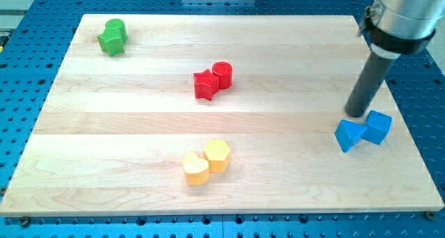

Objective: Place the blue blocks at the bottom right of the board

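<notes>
My tip (pixel 357 116) touches the top edge of both blue blocks (pixel 363 131); no hand, just a rod. Push slowly toward bottom right, centred between them, so neither slips sideways.

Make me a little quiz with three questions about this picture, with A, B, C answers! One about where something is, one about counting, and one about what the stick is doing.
1. Where are the green blocks?
A. the view's top left
B. the view's bottom right
C. the middle of the board

2. How many blue blocks are on the board?
A. one
B. two
C. four

3. Where is my tip?
A. beside the yellow blocks
B. far from every block
C. right at the blue blocks, on their upper side

Answers:
1. A: the green pair sits near the board's upper left corner.
2. B: a blue triangular block and a blue cube lie together at the view's right.
3. C: the rod ends just above the spot where the two blue blocks meet, while the yellow blocks and red blocks lie well off to the left.
</notes>
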Controlling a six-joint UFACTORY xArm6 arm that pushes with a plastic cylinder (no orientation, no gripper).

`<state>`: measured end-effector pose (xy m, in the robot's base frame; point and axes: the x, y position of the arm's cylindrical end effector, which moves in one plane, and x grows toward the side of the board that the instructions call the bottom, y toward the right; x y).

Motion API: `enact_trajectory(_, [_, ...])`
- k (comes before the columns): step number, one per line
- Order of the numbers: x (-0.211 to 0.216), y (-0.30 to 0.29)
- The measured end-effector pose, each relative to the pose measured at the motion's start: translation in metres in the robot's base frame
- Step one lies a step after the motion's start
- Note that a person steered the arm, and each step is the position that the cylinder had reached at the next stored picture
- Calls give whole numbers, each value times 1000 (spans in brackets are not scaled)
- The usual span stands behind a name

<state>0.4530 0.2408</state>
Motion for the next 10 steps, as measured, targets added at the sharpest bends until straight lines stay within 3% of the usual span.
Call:
enact_trajectory(1, [13,39])
enact_trajectory(2, [50,15])
enact_trajectory(4, [56,-44])
enact_trajectory(5, [95,-57])
enact_trajectory(7, [74,-122])
enact_trajectory(8, [88,-141])
enact_trajectory(10, [104,-112])
